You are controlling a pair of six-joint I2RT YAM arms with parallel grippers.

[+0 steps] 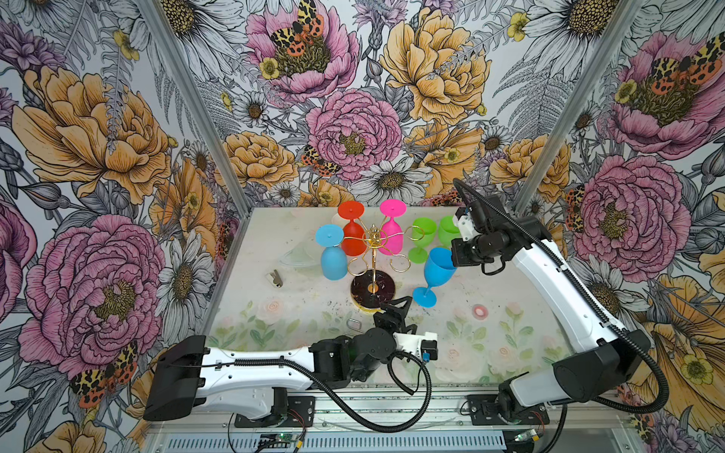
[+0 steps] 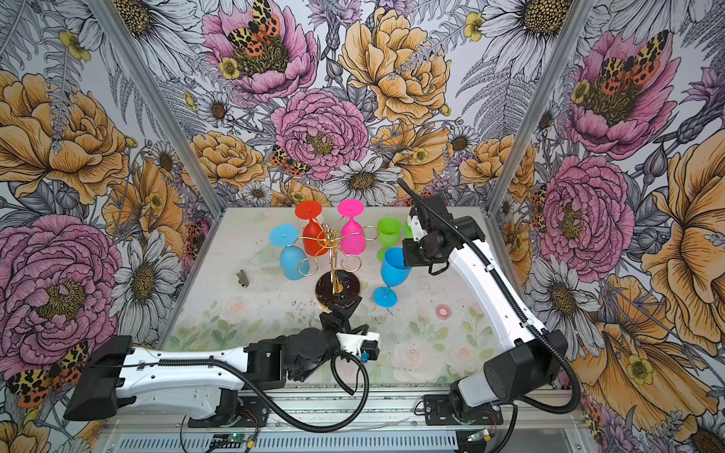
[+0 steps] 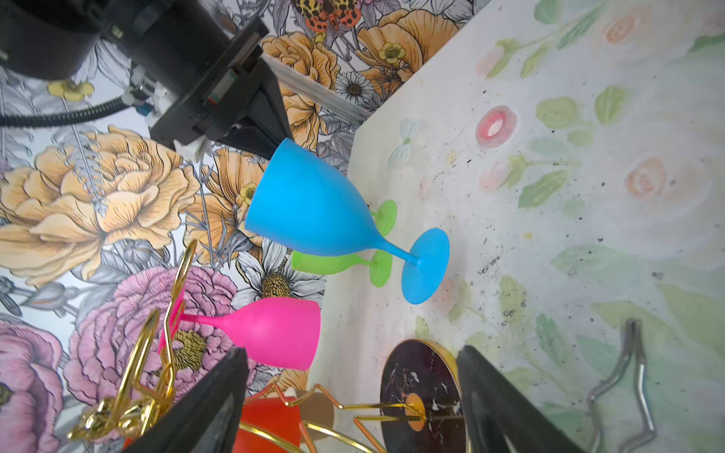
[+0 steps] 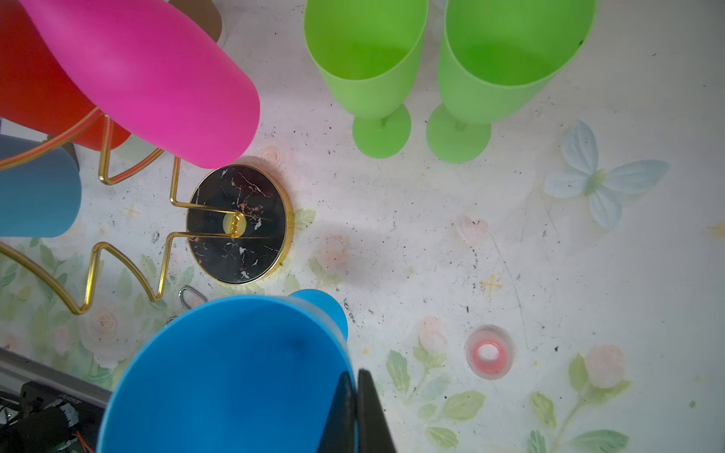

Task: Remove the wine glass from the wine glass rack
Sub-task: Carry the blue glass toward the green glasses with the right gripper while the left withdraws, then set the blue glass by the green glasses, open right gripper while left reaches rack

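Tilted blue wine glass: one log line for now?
right gripper: shut on tilted blue wine glass rim | left gripper: open by wine glass rack base

blue wine glass (image 1: 439, 266), tilted, perhaps touching down beside gold rack (image 1: 365, 291)

Light was bright, flat and diffuse, seemingly from above; there were no hard shadows. In both top views the table (image 1: 270, 231) read pale, nearly washed out at its far end. In the right wrist view a soft grey smudge of shadow lay on it beside the base of the wine glass rack (image 4: 240, 224). The gold wire gave small glints and the black base a dull sheen. The wall posts (image 1: 192, 98) splayed outward in the top views: wide-angle stretch. Wrist views were sharp on the tabletop and soft up close: the tilted blue wine glass (image 4: 235, 372) and the pink glass (image 4: 157, 78) blurred at their edges.
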